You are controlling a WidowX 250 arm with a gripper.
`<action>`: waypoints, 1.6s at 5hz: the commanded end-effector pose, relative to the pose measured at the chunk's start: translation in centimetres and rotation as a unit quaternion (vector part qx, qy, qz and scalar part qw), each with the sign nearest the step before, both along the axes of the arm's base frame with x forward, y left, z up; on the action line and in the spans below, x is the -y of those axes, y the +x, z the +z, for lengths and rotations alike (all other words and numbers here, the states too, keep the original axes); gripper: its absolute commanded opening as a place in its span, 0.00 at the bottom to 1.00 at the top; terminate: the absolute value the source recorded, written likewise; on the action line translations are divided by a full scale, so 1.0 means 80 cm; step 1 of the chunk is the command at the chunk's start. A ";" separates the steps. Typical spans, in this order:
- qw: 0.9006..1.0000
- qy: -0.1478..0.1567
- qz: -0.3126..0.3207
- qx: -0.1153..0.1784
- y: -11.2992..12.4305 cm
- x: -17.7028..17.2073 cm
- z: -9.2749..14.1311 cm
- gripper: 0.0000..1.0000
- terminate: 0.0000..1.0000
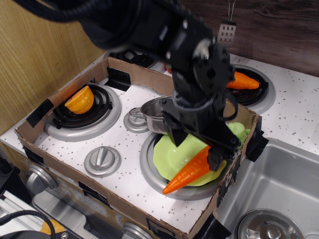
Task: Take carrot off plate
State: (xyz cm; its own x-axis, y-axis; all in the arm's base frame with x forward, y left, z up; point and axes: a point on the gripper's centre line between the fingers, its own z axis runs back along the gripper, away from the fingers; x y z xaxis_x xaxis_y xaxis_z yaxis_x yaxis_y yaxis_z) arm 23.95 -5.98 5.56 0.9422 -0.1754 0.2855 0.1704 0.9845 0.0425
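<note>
The pincer (215, 155) is down at the thick end of the carrot (188, 171), which lies on the plate (172, 154); I cannot tell if it pinches.

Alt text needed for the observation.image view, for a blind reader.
A black robot claw reaches down onto the stem end of a long orange toy carrot lying across a lime-green plate on a toy stove burner, a steel pot just behind.
</note>
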 end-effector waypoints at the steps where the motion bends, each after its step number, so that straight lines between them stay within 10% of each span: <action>1: 1.000 0.010 -0.004 0.022 0.000 -0.001 -0.018 1.00 0.00; 3: 0.999 -0.001 -0.009 0.032 -0.003 -0.004 -0.037 1.00 0.00; 4: 1.000 -0.009 -0.004 0.027 0.000 -0.007 -0.040 0.00 0.00; 8: 0.999 -0.042 0.016 -0.004 -0.007 -0.014 0.035 0.00 0.00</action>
